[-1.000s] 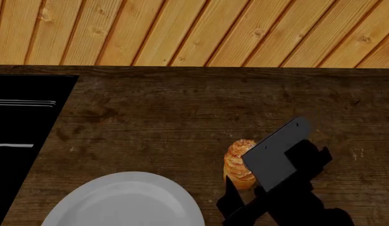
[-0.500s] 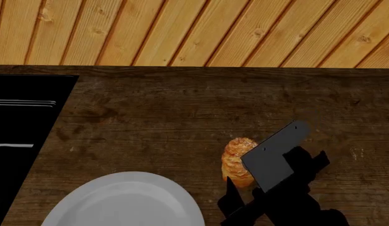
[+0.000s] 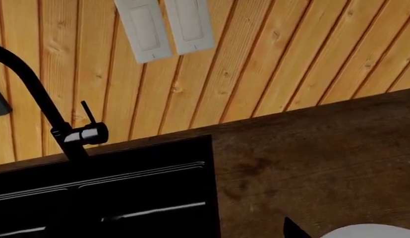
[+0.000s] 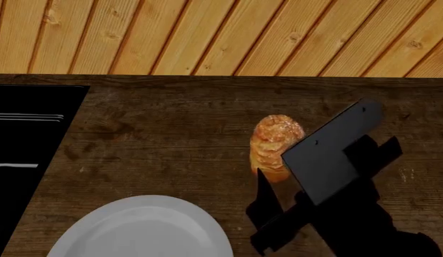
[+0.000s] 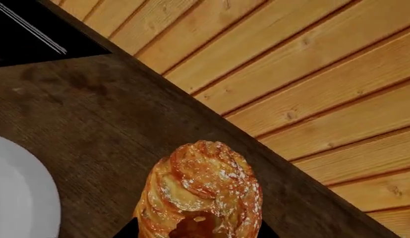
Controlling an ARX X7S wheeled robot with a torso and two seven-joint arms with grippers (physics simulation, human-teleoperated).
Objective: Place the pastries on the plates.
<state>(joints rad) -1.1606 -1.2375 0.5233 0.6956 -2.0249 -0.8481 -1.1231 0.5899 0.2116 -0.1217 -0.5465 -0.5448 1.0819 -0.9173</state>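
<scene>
The oval puff pastry [image 4: 273, 142] with a glazed, speckled top is held in my right gripper [image 4: 280, 175], raised above the dark wooden counter [image 4: 171, 128]. In the right wrist view the pastry [image 5: 201, 193] fills the space between the dark fingers, and the gripper [image 5: 197, 234] is shut on it. A white plate [image 4: 139, 230] lies at the near left, apart from the pastry; its edge also shows in the right wrist view [image 5: 20, 198] and the left wrist view [image 3: 373, 232]. Only one dark fingertip [image 3: 294, 231] of my left gripper shows. The croissant is out of view.
A black sink [image 4: 28, 139] is set into the counter at the left, with a black faucet [image 3: 39, 94] behind it. A wood-plank wall [image 4: 221, 37] stands at the back, with two white switch plates [image 3: 165, 25].
My right gripper has risen and moved toward the wall with the puff pastry in it; the pastry has left the counter. The plate has not moved.
</scene>
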